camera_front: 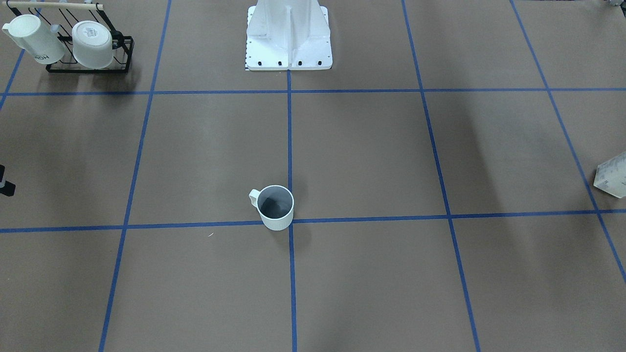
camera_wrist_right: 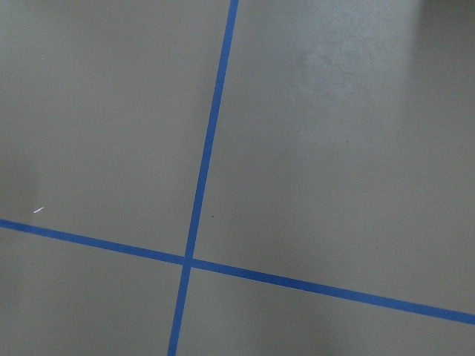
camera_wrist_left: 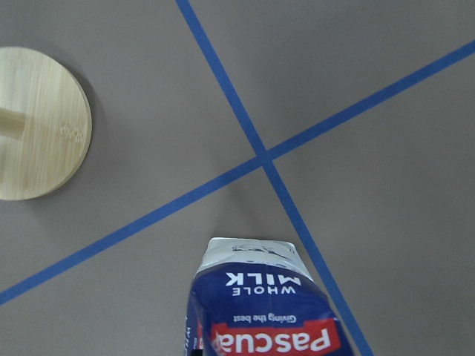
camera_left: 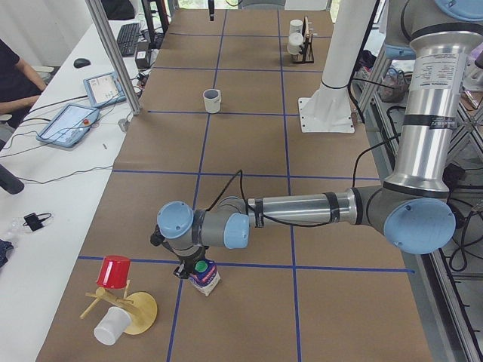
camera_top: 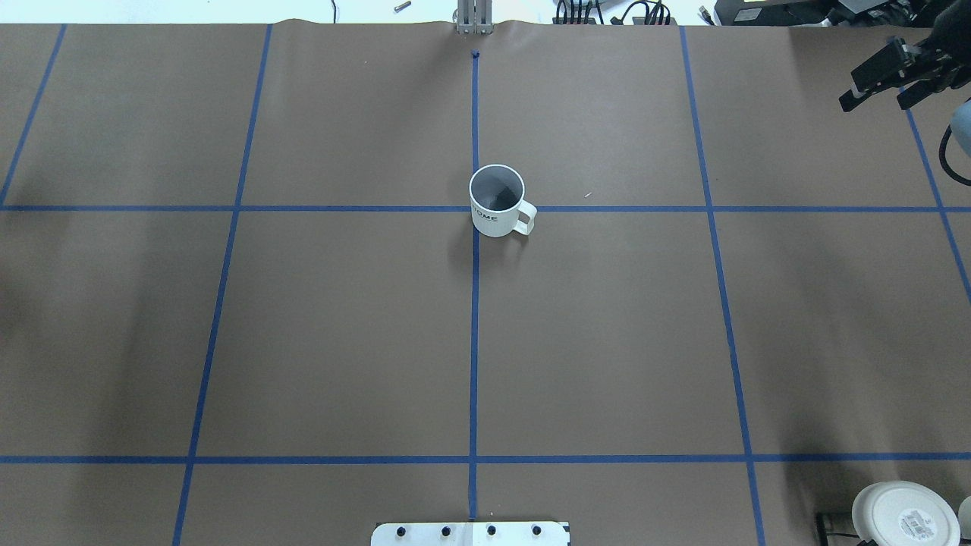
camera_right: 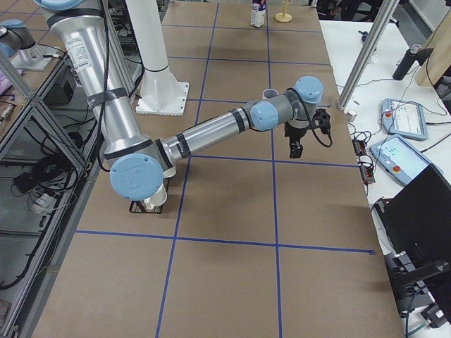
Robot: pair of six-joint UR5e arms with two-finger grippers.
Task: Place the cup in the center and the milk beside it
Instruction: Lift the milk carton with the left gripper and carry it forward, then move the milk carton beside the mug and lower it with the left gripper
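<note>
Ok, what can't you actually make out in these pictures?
Left tool: exterior left view only, wrist hides its grip; open or shut unclear.
Milk: front-facing view, cut off by right edge.
Racked cup: overhead view, cut off by bottom edge.

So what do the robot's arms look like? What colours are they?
Both arms are shiny silver tubes joined by fat round joints with light blue caps. The left arm has black bands around its tube and a thin black cable looping along it. The right arm looks the same, with black bands too. Its jaws at the tip are black.
</note>
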